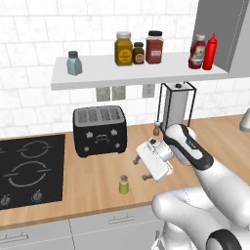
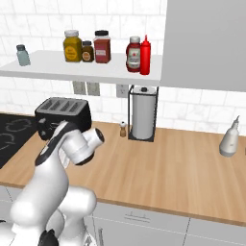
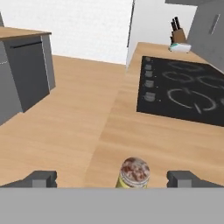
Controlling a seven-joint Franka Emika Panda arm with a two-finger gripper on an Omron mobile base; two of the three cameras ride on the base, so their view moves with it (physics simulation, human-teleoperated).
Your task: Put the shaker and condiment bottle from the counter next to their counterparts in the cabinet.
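Gripper (image 1: 140,168): we see it hanging low over the counter (image 1: 93,193), in front of the toaster (image 1: 99,130), tilted toward the counter's front edge.
Fingers (image 3: 41,178): spread wide, nothing between the pads; in the hand view the two dark tips stand at the far left and far right of the lower edge.
Shaker (image 1: 124,184): yellow-green body, grey-silver cap, upright on the counter just below and in front of the fingers; in the hand view (image 3: 134,173) we find it between the two tips, nearer the right-hand one, touching neither (its speckled cap faces the camera).
Condiment bottle (image 1: 197,52): stout, red, white-capped, standing on the white shelf of the cabinet (image 1: 146,73), well above and beyond the fingers, touching or nearly touching the tall slim red squeeze bottle (image 1: 210,52).
Pale blue-grey shaker (image 1: 73,63): alone at the shelf's other end, high above the fingers.
Jars (image 1: 138,49): three, mid-shelf, close together.
Cooktop (image 1: 30,168): black, set into the counter, beyond the shaker as the hand view looks.
Paper towel holder (image 1: 177,105): behind the arm, a tiny brown shaker (image 1: 156,128) beside it.
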